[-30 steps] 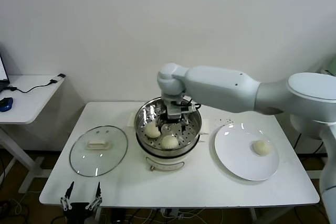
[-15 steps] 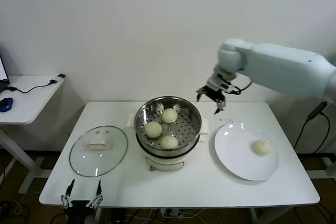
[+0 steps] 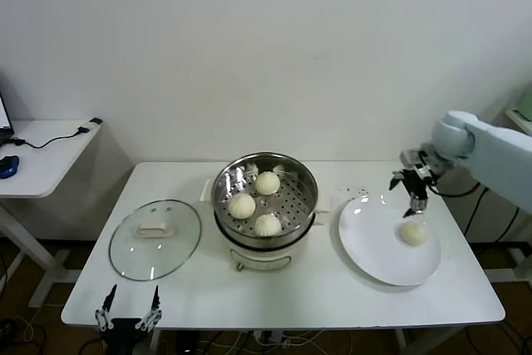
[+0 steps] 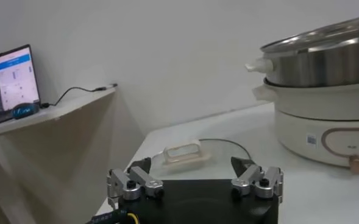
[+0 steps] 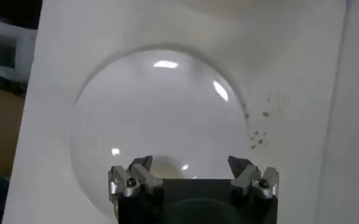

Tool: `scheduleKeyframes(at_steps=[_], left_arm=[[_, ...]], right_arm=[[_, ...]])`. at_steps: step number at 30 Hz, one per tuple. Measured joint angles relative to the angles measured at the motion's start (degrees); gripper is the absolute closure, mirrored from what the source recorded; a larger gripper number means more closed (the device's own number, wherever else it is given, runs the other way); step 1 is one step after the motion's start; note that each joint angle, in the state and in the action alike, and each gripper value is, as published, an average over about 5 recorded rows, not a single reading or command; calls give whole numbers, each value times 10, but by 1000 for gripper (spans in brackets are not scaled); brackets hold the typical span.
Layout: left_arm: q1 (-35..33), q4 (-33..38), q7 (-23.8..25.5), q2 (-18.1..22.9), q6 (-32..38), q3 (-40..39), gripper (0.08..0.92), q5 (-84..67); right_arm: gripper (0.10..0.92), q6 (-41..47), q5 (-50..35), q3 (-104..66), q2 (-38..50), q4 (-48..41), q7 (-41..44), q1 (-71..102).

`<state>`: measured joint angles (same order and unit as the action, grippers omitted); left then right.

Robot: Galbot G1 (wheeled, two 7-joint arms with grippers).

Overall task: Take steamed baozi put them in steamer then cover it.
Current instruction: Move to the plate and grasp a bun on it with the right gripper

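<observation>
The shiny steamer (image 3: 306,179) stands mid-table with three cream-white baozi (image 3: 268,182) on its perforated floor. One more baozi (image 3: 413,233) lies on the white plate (image 3: 374,243) to its right. My right gripper (image 3: 410,197) hovers just above and behind that bun, open and empty. In the right wrist view the plate (image 5: 161,115) fills about half the frame and the bun (image 5: 166,164) peeks out between the open jaws of the gripper (image 5: 191,164). The glass cover (image 3: 155,237) lies flat left of the steamer. My left gripper (image 3: 127,318) is parked open above the table's front left edge.
A side desk (image 3: 46,151) with a cable and a mouse stands at the far left; its laptop (image 4: 8,76) shows in the left wrist view, along with the cover's handle (image 4: 182,152) and the steamer's white base (image 4: 325,131). A wall runs behind the table.
My right arm left the steamer, where a third baozi now lies, and swung right and down to the plate. The left arm has not moved.
</observation>
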<state>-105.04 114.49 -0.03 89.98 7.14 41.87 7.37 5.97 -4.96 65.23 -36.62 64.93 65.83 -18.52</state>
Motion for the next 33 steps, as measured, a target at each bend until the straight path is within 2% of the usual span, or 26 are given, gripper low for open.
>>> scheduleKeyframes(at_steps=[13, 33], left_arm=[[-1, -1, 1, 4, 0, -1, 177, 7], [-3, -7, 0, 6, -2, 2, 177, 6]], right_arm=[[203, -9, 93, -159, -3, -83, 0, 148], [210, -43, 172, -231, -79, -187, 9, 199]])
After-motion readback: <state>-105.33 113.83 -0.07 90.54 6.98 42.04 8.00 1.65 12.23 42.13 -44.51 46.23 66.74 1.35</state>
